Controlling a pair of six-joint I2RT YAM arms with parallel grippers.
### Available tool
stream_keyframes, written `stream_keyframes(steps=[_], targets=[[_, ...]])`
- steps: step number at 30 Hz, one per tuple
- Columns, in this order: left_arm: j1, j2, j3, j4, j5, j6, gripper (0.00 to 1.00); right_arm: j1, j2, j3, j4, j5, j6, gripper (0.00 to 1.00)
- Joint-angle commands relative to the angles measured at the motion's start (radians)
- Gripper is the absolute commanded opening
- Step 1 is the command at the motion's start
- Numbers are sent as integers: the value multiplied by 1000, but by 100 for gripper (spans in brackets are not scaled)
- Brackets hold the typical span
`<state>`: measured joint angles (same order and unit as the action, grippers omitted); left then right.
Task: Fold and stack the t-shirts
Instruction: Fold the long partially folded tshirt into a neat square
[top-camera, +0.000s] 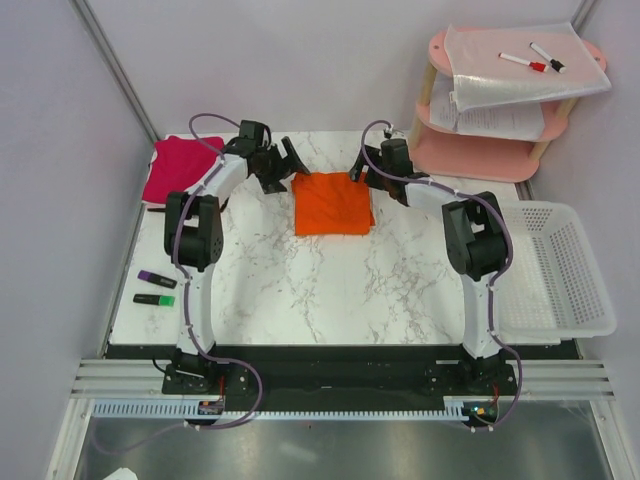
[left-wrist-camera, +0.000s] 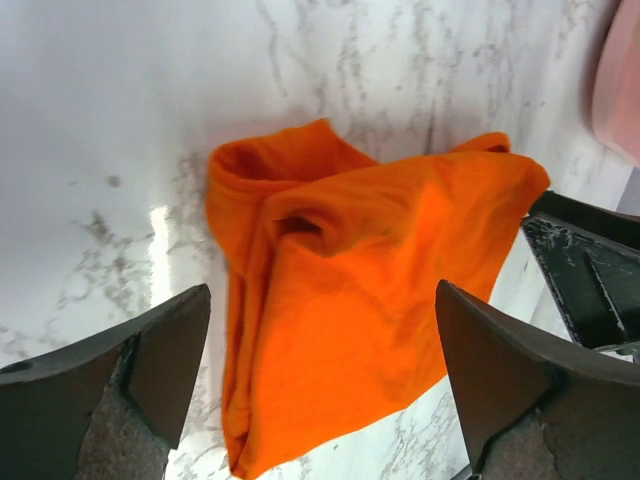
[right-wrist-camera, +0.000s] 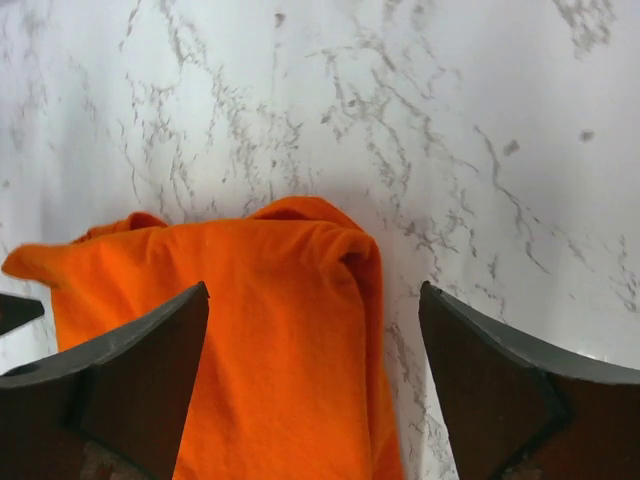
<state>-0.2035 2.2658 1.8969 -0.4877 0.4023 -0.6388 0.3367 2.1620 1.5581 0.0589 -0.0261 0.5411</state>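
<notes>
Orange t-shirt (top-camera: 333, 203) folded; pink shelf (top-camera: 440, 152) holds papers (top-camera: 492, 118), 2 markers (top-camera: 523, 63).

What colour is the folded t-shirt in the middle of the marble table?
Bright orange, plain: the folded cloth t-shirt shows best in the top external view.

Two shirts: an orange shirt (top-camera: 333, 203) and, far to its left, a magenta shirt (top-camera: 180, 170). Two arms: the left arm (top-camera: 200, 230) at the orange shirt's left, the right arm (top-camera: 470, 235) at its right. Two highlighters, nearer and to its left: a purple highlighter (top-camera: 157, 279) and a green highlighter (top-camera: 153, 299). One basket (top-camera: 555, 265) on its right. One shelf (top-camera: 470, 158) beyond it to the right, bearing two markers: a red marker (top-camera: 522, 63) and a black marker (top-camera: 548, 57).
</notes>
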Motion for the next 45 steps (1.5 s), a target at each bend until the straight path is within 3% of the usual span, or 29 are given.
stream_keyframes(steps=[1,8,10,11,12,13,14,15,19,22,29,40,45], targets=[[12,-90,-19,-5,-2,30,100,-16,-91,-74,205,-5,20,98],[-14,-322,-316,145,-17,47,98,-15,-275,-251,216,-11,0,98],[-30,-365,-366,187,-51,50,86,-15,-301,-294,251,-40,16,96],[-48,-393,-398,205,-57,53,74,-19,-306,-317,271,-58,37,91],[-56,-399,-406,243,-59,51,14,-16,-301,-323,289,-99,49,67],[-63,-400,-413,261,-50,45,2,-15,-279,-326,342,-124,66,36],[-76,-391,-409,276,-31,35,2,-15,-259,-311,357,-142,86,8],[-80,-361,-403,329,-1,30,2,-15,-234,-299,369,-165,129,0],[-83,-218,-346,483,232,-79,2,-21,-32,-196,523,-387,267,0],[-82,-120,-319,624,288,-151,2,-21,94,-130,652,-452,406,0],[-70,37,-252,721,287,-200,2,-42,234,-56,703,-451,467,0],[-2,93,-311,745,162,-254,2,-97,349,-24,756,-452,554,0],[22,75,-329,735,178,-237,2,-97,349,-12,736,-462,537,0]])
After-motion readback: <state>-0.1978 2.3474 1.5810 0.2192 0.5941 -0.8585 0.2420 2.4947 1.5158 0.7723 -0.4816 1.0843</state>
